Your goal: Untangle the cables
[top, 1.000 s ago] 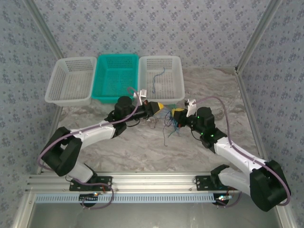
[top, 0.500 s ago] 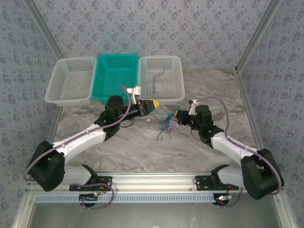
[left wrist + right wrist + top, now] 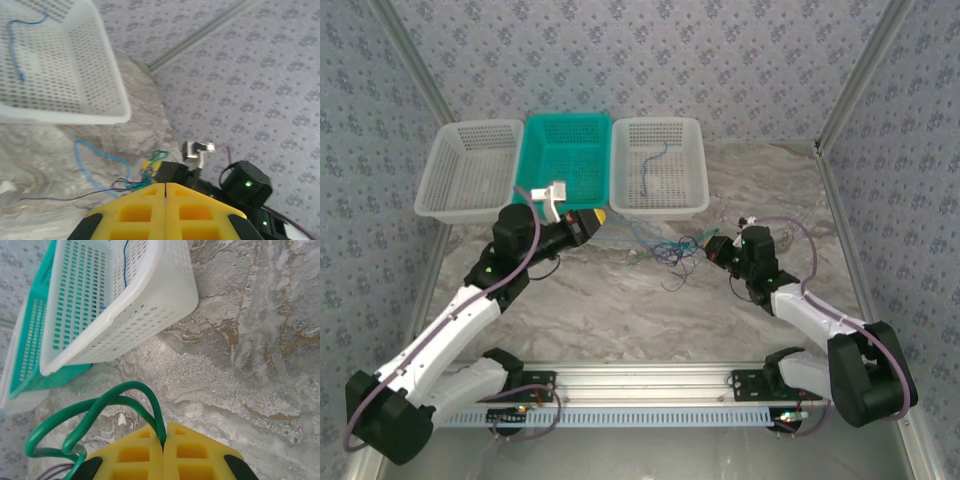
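The cables (image 3: 670, 252) lie knotted on the table (image 3: 620, 300) between the pincers, strung left to right, just left of the right gripper (image 3: 708, 241), which is clamped on a green strand (image 3: 131, 384), and farther from the left gripper (image 3: 598, 216), also closed, its hold unclear.

Bright even light, soft faint shadows, sharp overhead view, left wrist view slightly blurred

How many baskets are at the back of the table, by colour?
White perforated plastic baskets: 2
Teal perforated plastic basket: 1
Total: 3
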`<state>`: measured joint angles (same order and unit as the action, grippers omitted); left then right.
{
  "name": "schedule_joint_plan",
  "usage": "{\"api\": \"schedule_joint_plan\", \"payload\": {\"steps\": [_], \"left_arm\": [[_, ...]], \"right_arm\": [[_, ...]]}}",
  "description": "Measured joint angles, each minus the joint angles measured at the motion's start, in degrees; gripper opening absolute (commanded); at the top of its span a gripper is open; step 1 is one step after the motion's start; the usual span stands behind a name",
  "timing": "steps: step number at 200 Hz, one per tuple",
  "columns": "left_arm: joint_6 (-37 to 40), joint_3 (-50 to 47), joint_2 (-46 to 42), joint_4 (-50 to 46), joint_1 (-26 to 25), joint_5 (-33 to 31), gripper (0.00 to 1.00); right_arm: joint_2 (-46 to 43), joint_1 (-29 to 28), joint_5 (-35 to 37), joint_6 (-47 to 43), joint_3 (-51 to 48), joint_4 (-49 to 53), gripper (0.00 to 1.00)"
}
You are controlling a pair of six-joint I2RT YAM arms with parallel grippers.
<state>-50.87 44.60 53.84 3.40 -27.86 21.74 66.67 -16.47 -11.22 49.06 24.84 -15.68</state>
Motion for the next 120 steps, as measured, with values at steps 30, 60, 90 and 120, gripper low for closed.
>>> {"api": "schedule_joint_plan", "payload": {"steps": [30, 60, 90, 120], "left_arm": [[-1.29, -1.38, -2.62, -3.72, 4.33, -0.63, 0.0], [-2.23, -1.49, -7.56, -6.36, 8.48, -1.25, 0.0], [-3.02, -1.81, -9.73, -8.35, 11.52, -1.22, 0.0], [-3.13, -1.81, -10.03, -9.9, 13.09, -1.16, 0.0]], "right_arm": [[-1.55, 4.98, 0.26, 3.93, -3.02, 0.87, 0.0], [-4.46, 11.52, 2.14, 7.3, -6.56, 6.69, 0.0], [-9.14, 15.13, 4.83, 8.98, -6.64, 11.41, 0.0], [-11.74, 18.16, 7.26, 11.61, -6.29, 17.42, 0.0]]}}
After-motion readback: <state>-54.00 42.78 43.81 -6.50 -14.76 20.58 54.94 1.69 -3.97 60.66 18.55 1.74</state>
